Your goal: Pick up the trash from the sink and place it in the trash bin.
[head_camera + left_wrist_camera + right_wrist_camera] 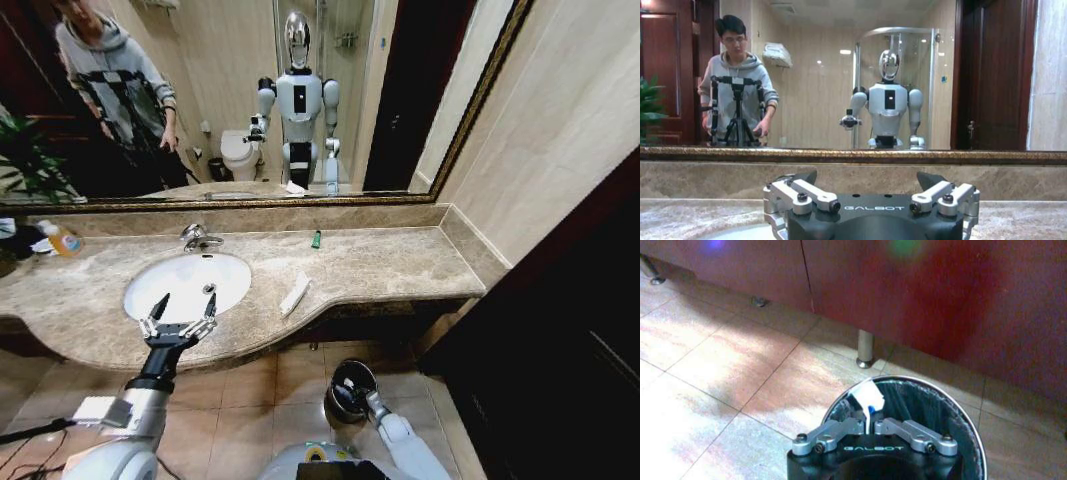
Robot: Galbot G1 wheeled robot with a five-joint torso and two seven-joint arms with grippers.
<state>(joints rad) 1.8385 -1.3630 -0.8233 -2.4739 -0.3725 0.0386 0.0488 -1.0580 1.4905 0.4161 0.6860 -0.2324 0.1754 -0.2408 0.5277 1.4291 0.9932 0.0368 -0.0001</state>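
The white oval sink sits in the beige countertop. My left gripper hovers open over its front rim; in the left wrist view the left gripper faces the mirror with nothing between its fingers. A long flat white packet lies on the counter right of the basin, and a tiny green tube lies near the back wall. On the floor, my right gripper is shut on a small white wrapper with a blue mark, right above the trash bin, a black one with a silver rim. In the head view the trash bin stands below the counter edge.
A chrome faucet stands behind the basin. An orange soap bottle is at the far left of the counter. Dark cabinet fronts with metal legs rise behind the bin. A dark wall closes the right side.
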